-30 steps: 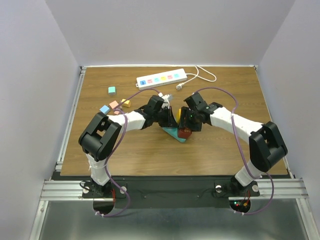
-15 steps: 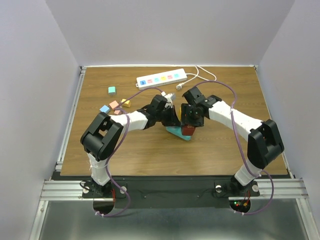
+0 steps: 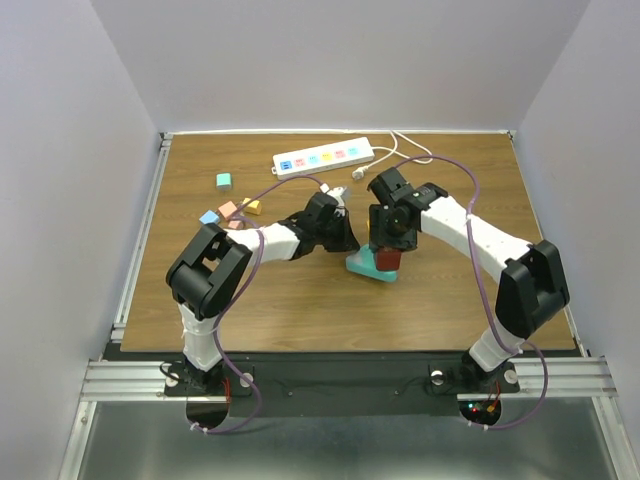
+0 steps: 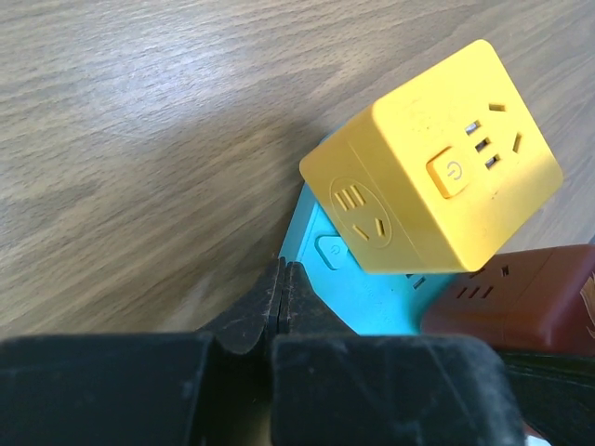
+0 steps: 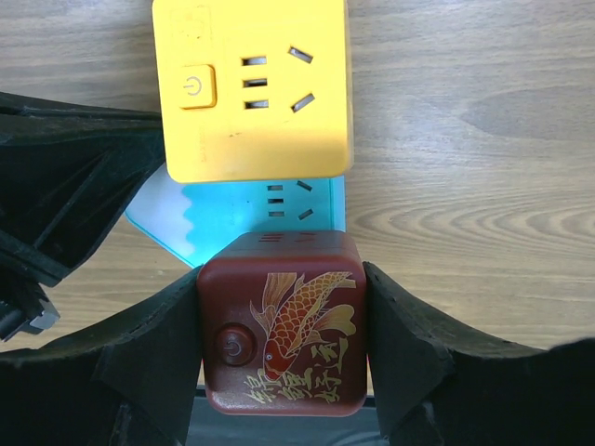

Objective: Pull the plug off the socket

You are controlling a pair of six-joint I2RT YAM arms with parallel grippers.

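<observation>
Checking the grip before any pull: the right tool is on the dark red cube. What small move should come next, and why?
Probably a short straight pull of the dark red fish-printed cube away from the teal triangular block: the right tool is clamped on the cube's two sides, and the shut left tool sits at the block's edge, seemingly bracing it.

Plastic blocks are sitting on a wood-grain table.
The yellow cube and teal block are showing smooth, matt plastic; the red cube is looking glossier, carrying a printed fish. The right gripper is showing black, matt, slightly grainy fingers. The power strip is showing smooth white plastic.
</observation>
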